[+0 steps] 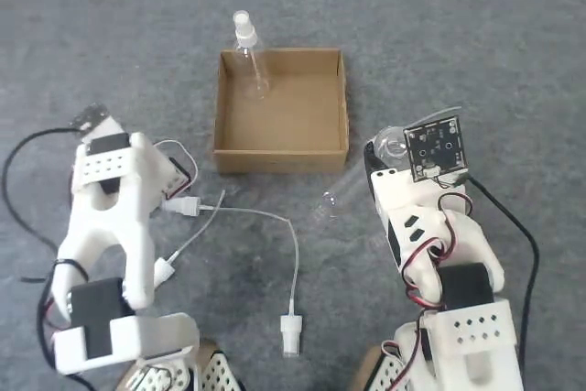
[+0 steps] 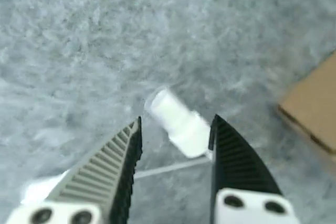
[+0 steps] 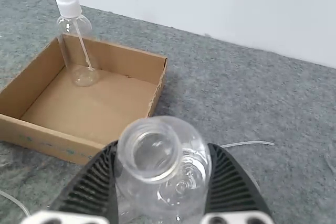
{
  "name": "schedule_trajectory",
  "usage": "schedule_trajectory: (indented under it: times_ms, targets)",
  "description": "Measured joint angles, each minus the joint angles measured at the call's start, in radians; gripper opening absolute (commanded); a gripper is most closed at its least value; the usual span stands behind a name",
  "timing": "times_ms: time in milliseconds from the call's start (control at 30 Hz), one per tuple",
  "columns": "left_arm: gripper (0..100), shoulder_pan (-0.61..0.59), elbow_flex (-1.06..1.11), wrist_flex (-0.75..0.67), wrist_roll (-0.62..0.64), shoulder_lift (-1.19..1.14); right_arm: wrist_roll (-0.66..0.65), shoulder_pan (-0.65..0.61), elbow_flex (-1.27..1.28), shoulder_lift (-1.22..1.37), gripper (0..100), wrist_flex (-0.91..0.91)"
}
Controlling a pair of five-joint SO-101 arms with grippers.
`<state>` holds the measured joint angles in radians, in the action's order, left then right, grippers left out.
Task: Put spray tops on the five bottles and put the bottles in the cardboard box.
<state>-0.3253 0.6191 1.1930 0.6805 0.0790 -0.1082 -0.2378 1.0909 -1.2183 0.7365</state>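
- Overhead, high view: a cardboard box [image 1: 280,162] sits open on a grey mat [image 1: 458,61], between the two arms and farther out than both.
- A capped bottle [image 1: 247,52], clear with a white spray top, stands upright in one far corner of the box.
- The right arm [image 1: 439,235] carries an open bottle [image 1: 392,144] at its tip, just beside the box's near corner.
- A spray top [image 1: 186,206] lies on the mat, close against the left arm [image 1: 110,217].
- A loose spray top [image 1: 291,331] lies nearer the arm bases, and its thin tube [image 1: 295,254] curves away toward the box.
- Something small and clear shows between the box and the right arm; what it is cannot be told.
- Left wrist view: the left claw [image 2: 177,120] is spread wide, its ribbed jaws on either side of the white spray top [image 2: 176,121], which lies on the mat. A corner of the box [image 2: 315,108] is near.
- Right wrist view: the right claw [image 3: 163,153] is clenched on the open bottle [image 3: 157,174], whose bare neck points up.
- The box [image 3: 47,135] lies beyond the claw with the capped bottle [image 3: 73,35] in its far corner. Faint marks on its near outer wall are too small to read.
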Motion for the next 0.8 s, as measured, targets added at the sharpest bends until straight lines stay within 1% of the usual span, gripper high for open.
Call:
schedule_trajectory:
  times_ms: [133,367,500,567,733,800]
  targets:
    - [20,0.002,0.054,-0.091,0.052,0.000,0.000,0.000,0.000,0.000,0.6,0.000]
    - [20,0.078,0.163,-0.210,0.126,0.000,0.000,0.000,0.000,0.000,0.6,0.000]
    - [19,0.084,0.186,-0.284,0.172,0.000,-0.005,0.000,0.000,0.000,0.6,0.000]
    - [16,0.087,0.187,-0.295,0.176,0.000,-0.006,0.000,0.000,0.000,0.6,0.000]
    - [2,0.087,0.187,-0.301,0.201,0.000,-0.006,0.000,0.000,0.000,0.6,0.000]
    - [2,0.087,0.187,-0.302,0.206,0.000,-0.009,0.000,0.000,0.000,0.6,0.000]
